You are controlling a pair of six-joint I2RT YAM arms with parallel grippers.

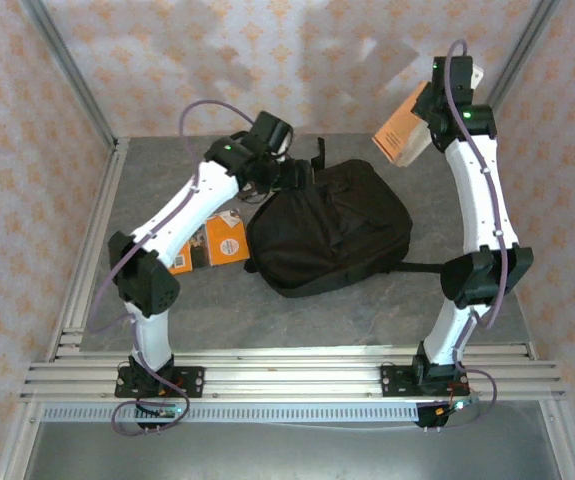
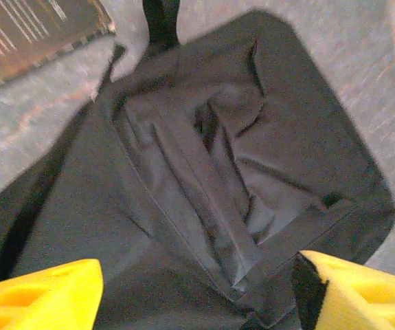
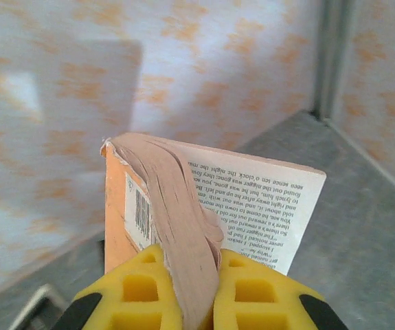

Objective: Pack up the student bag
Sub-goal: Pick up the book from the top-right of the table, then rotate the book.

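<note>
The bag [image 1: 332, 228] lies on the table [image 1: 367, 320] under the left gripper [image 2: 197, 292], jaws apart, while the right gripper [image 3: 198, 285] clamps a raised orange book [image 3: 118, 234] bearing a barcode [image 3: 141, 213] and illegibly small upside-down print.

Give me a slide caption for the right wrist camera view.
Right hand grips an orange paperback, pages splayed, in front of the patterned wall.

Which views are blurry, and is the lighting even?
Left wrist view is soft, the backpack smeared; right wrist view is sharp on the book, the wall behind blurred; top view is crisp, with a bright patch on the back wall.
</note>
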